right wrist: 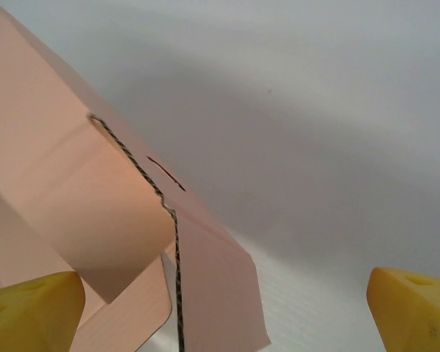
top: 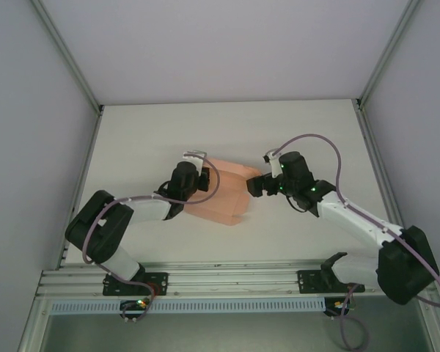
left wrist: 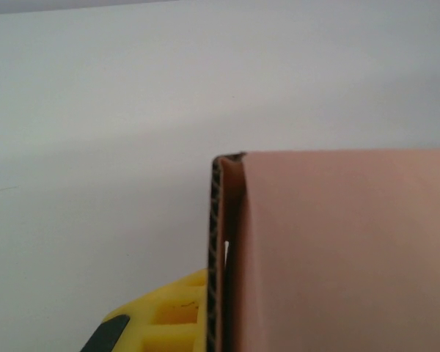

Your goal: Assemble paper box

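Well, from above I see the left gripper (top: pixel 203 177) at the left side of the paper box (top: pixel 224 198), which sits mid-table (top: pixel 301 132) between both arms. On the left wrist camera one yellow finger (left wrist: pixel 165 323) presses against the box's upright cardboard edge. The other is hidden behind the pink panel, so it looks clamped on that wall. Further right, the right gripper (top: pixel 255 183) is spread wide, with a bent flap (right wrist: pixel 110 220) beside one fingertip (right wrist: pixel 29 312).

Lab test cell: white table (top: pixel 293 132), bare panel walls (top: pixel 227 44), aluminium rail (top: pixel 227 282).
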You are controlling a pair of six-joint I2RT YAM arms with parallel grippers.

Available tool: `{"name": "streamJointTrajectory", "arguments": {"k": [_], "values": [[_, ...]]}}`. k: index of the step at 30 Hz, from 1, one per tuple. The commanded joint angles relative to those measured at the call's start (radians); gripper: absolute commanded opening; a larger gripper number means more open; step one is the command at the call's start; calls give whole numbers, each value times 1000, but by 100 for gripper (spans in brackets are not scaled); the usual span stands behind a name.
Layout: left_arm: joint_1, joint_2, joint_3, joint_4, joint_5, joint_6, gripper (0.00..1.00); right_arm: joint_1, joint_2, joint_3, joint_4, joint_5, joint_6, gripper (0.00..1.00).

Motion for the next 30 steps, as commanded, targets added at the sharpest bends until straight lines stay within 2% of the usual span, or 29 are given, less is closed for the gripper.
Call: {"name": "streamJointTrajectory", "arguments": {"k": [1, 4, 7, 13, 16, 19, 23, 27, 30], "values": [[-13, -32, -8, 22, 67, -14, 0, -3, 59, 19, 119, 10, 5, 100], [-29, -22, -7, 26, 53, -2, 0, 3, 117, 27, 190, -86, -3, 100], [-41, -20, -4, 32, 57, 4, 0, 6, 149, 33, 231, -72, 10, 100], [-75, -11, 14, 36, 38, 22, 0, 40, 180, -22, 448, 57, 45, 100], [-79, -16, 20, 22, 26, 6, 0, 45, 168, -46, 489, 145, 56, 100], [-79, -31, 14, 19, -12, -13, 0, 45, 117, -61, 441, 196, 44, 100], [-74, -45, 39, -52, -83, -20, 0, 45, 20, -98, 325, 177, 28, 100], [-69, -57, 57, -91, -103, -26, 0, 44, -101, -160, 215, 117, 12, 100], [-55, -72, 63, -104, -71, -47, 0, 40, -164, -189, 133, 125, 13, 100]]}}
